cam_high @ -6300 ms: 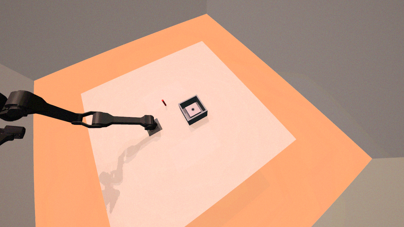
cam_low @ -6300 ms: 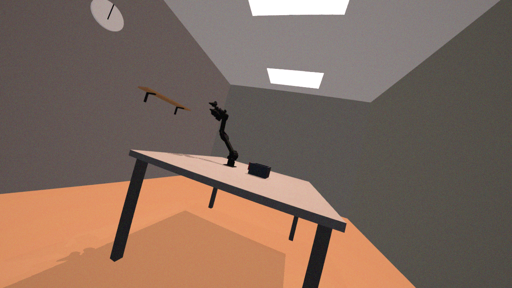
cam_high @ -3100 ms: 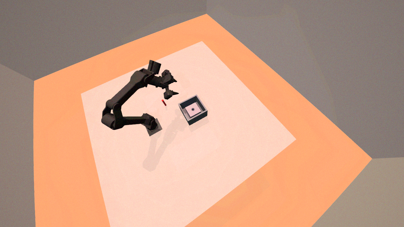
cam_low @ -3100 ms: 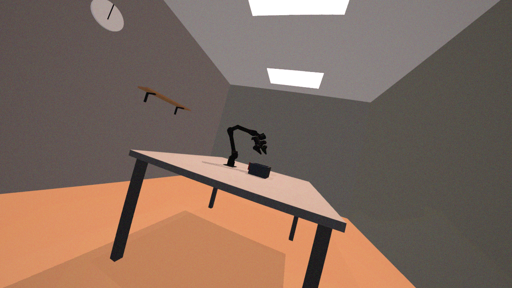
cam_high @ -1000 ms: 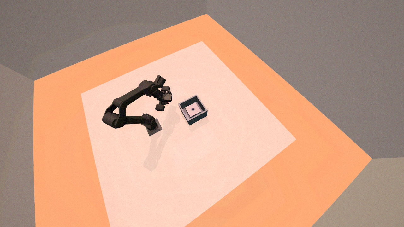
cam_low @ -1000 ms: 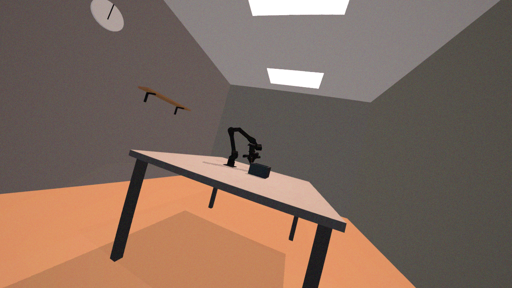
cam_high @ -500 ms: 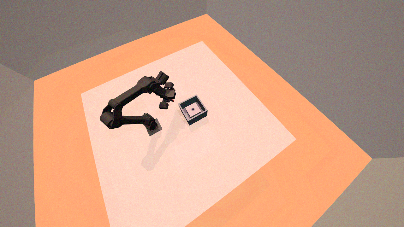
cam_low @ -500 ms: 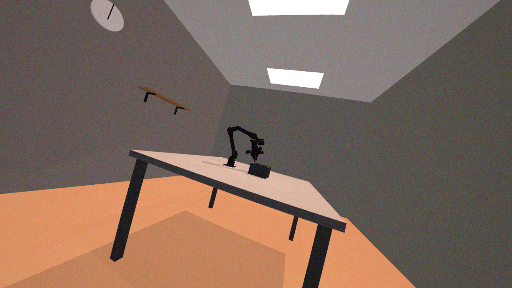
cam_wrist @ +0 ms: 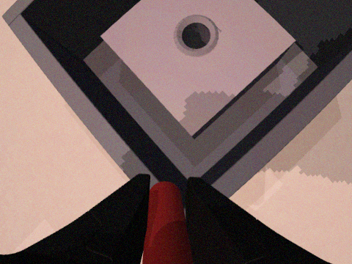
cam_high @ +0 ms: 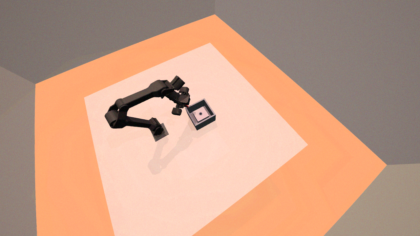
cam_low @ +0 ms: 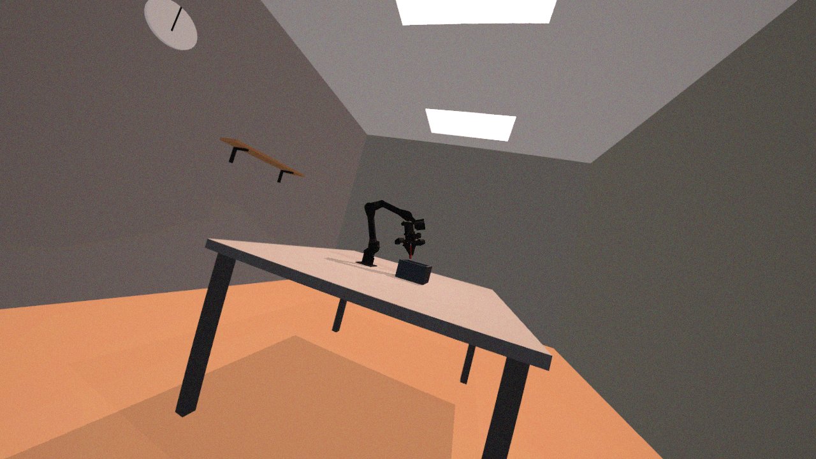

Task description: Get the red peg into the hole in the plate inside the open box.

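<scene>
Red shows clearly between two black fingers in the wrist view: the peg (cam_high: 187, 106) (cam_low: 410, 256) (cam_wrist: 166, 227), clamped in the gripper (cam_high: 186, 106) (cam_low: 410, 254) (cam_wrist: 168, 187), whose fingertips stand close on either side of it. From the exterior, the peg looks roughly upright, its lower end just above the rim of the dark, open-topped box (cam_high: 207, 122) (cam_low: 412, 272) (cam_wrist: 64, 81). From the top, it lies beside one corner of that box, well to the side of the hole, and whether its tip reaches over the inside is hard to tell.

At the bottom of the box sits a pale square plate (cam_high: 204, 115) (cam_wrist: 154, 66) with a dark round hole (cam_high: 200, 113) (cam_wrist: 196, 35) near its middle, circled by a grey ring (cam_wrist: 178, 35). The peg is outside the hole. Shadow falls across the plate's near corner.

Black and bent high at the elbow, the arm (cam_high: 137, 98) (cam_low: 371, 225) rises from a base plate (cam_high: 165, 129) (cam_low: 375, 264) on the pale table (cam_high: 249, 131) (cam_low: 451, 302) (cam_wrist: 44, 147), and the box rests there near it. Orange floor (cam_high: 58, 176) (cam_low: 85, 342) spreads below. On one wall are a wooden shelf (cam_low: 262, 157) on black brackets and a round white clock (cam_low: 162, 31).
</scene>
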Robot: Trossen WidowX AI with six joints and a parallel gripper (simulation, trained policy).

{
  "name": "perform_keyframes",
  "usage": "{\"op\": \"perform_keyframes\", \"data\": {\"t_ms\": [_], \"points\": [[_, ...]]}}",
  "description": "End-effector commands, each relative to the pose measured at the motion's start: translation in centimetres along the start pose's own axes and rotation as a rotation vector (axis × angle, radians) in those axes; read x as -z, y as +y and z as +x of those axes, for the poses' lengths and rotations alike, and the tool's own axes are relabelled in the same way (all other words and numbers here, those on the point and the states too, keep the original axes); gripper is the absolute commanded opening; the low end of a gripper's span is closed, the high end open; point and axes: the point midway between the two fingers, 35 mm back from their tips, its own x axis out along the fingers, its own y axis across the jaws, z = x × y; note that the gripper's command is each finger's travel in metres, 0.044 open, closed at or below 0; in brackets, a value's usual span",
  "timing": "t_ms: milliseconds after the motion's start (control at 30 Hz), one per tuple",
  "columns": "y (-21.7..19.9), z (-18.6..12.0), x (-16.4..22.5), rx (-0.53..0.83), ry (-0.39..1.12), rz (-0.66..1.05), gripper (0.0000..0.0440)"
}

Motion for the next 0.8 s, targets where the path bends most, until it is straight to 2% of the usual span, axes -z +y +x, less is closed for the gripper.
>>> {"op": "perform_keyframes", "data": {"t_ms": [0,767], "points": [[0.1,0.3,-1.5,0.001,-0.024,0.018,0.0000],[-0.9,5.1,-6.9,0.036,-0.037,0.123,0.0008]]}}
